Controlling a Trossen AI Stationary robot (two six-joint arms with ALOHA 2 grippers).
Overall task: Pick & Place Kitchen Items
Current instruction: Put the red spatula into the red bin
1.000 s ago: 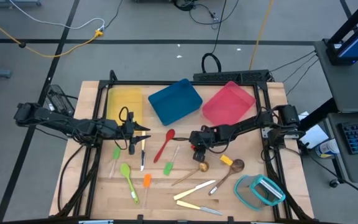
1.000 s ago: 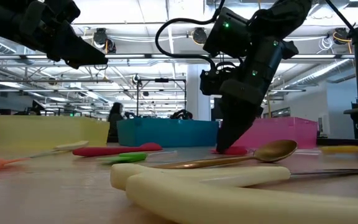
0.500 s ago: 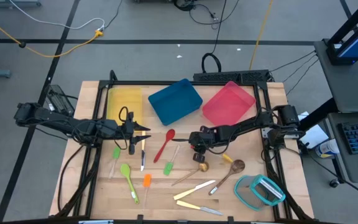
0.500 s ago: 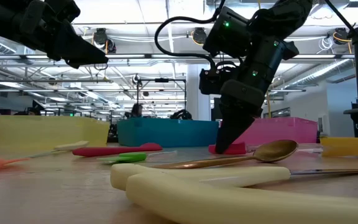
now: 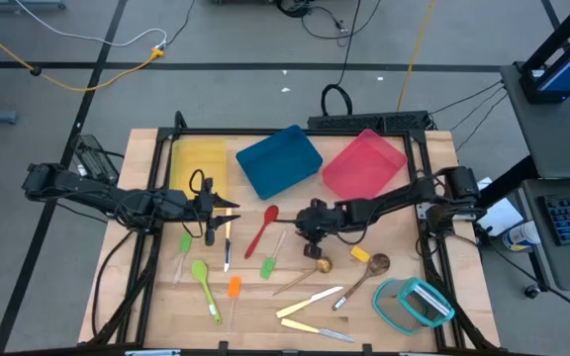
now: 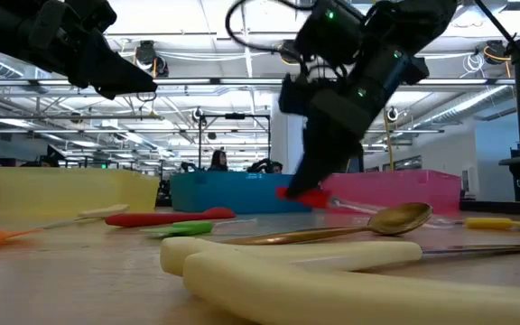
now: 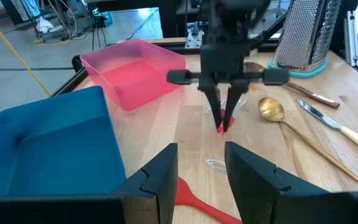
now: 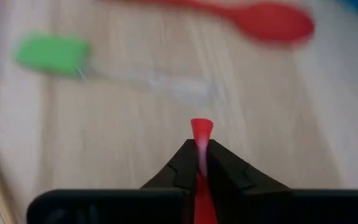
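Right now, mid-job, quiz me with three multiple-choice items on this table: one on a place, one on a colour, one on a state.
1. Where does the teal-rimmed container lie in the high view?
A. near right corner
B. far left corner
C. inside the blue tray

2. What colour is the piece in the right pincer?
A. green
B. red
C. yellow

3. How is the left pincer?
A. shut on a knife
B. shut on a spoon
C. open and empty

Answers:
1 A: the teal-rimmed container sits at the near right corner.
2 B: the red piece pokes from the right pincer.
3 C: the left pincer shows a bare gap between its fingers.
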